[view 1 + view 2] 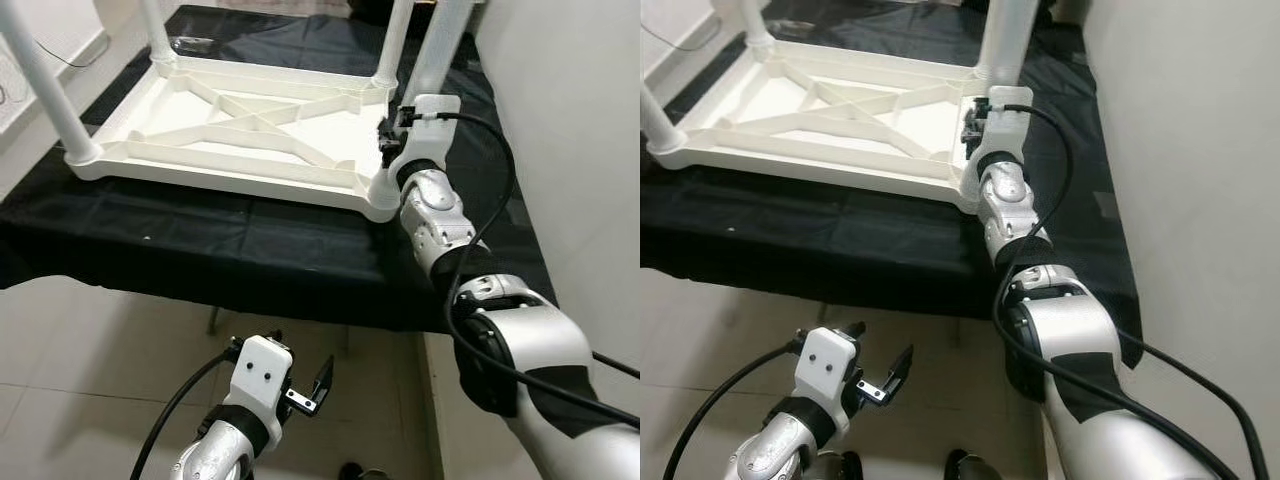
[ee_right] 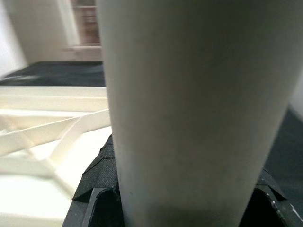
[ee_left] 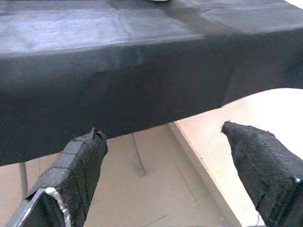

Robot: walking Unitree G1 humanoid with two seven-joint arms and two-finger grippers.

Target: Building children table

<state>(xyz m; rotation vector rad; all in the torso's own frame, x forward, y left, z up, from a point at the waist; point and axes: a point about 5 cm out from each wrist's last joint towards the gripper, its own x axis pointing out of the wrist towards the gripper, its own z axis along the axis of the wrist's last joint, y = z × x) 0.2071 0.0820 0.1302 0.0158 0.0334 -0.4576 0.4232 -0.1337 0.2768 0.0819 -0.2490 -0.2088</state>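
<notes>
Left eye view, tabletop: the white children's tabletop [image 1: 240, 125] lies upside down on a black-covered work table [image 1: 250, 250], ribbed underside up, near the table's front edge.
Left eye view, legs: white legs stand upright in the corner sockets; the near-right leg [image 1: 440, 50] rises from the corner nearest the robot's right side, its long axis vertical.
Left eye view, right gripper: the right gripper [image 1: 392, 135] is up at that corner, at the foot of the near-right leg, with the silver arm stretched forward over the table edge.
Left eye view, left gripper: the left gripper [image 1: 305, 385] hangs low in front of the table, below its edge and well apart from the tabletop.

Right eye view, relation: the same corner socket [image 1: 968, 195] sits just under the right wrist, so the right arm is plainly the nearer one for any seating or pressing of this leg, which I judge to be the step in hand.

Left wrist view, fingers: both black fingers [image 3: 71, 175] stand wide apart with nothing between them, facing the hanging black cloth and the pale floor [image 3: 165, 189] beneath.

Right wrist view, grip: the leg looms right against the camera, and black finger pads [image 2: 97, 179] show on both sides of it, so the fingers look clamped around the leg, low on its shaft.
</notes>
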